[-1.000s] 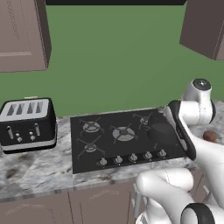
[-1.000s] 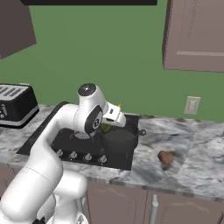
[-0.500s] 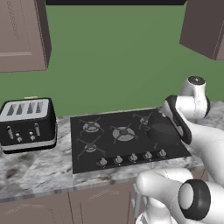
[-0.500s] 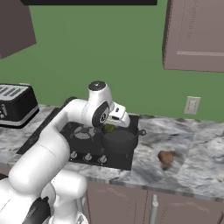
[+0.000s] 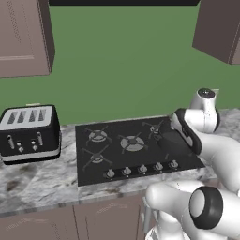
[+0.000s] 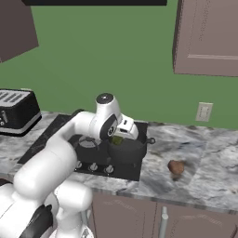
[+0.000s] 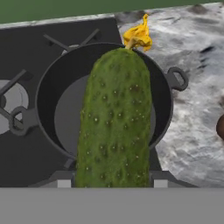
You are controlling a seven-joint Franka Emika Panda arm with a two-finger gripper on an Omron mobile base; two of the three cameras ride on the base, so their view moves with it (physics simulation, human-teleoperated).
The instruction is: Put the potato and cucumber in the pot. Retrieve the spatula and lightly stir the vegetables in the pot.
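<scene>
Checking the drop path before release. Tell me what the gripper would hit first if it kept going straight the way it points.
Probably the pot. The gripper, jaws shut on the cucumber, points down into its dark inside, so the cucumber's far end would likely meet the pot's floor first. How far above it hangs is unclear.

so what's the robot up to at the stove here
The arm is holding the cucumber in its gripper, right above the pot on the stove's right side. The pot looks empty so far. The potato sits on the counter to the right of the stove, not yet picked up.
</scene>
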